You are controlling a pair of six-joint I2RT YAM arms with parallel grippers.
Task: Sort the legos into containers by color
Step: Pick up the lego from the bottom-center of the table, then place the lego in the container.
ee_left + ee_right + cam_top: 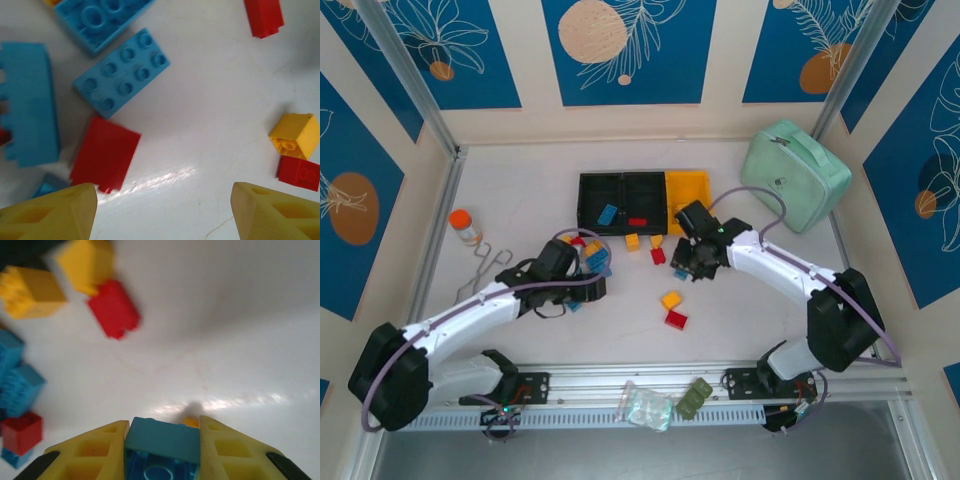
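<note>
Clamped in my right gripper [162, 429], the blue lego [161, 446] lies lower right of the blue-holding black bin [595, 190] in the top view; my left gripper [164, 200] hangs open.

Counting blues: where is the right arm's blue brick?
Right wrist view, bottom centre: the blue brick is clamped by the right gripper, near the yellow bin.

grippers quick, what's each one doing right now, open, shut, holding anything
Left gripper: open, holding nothing.
Right gripper: closed on a blue lego.
</note>
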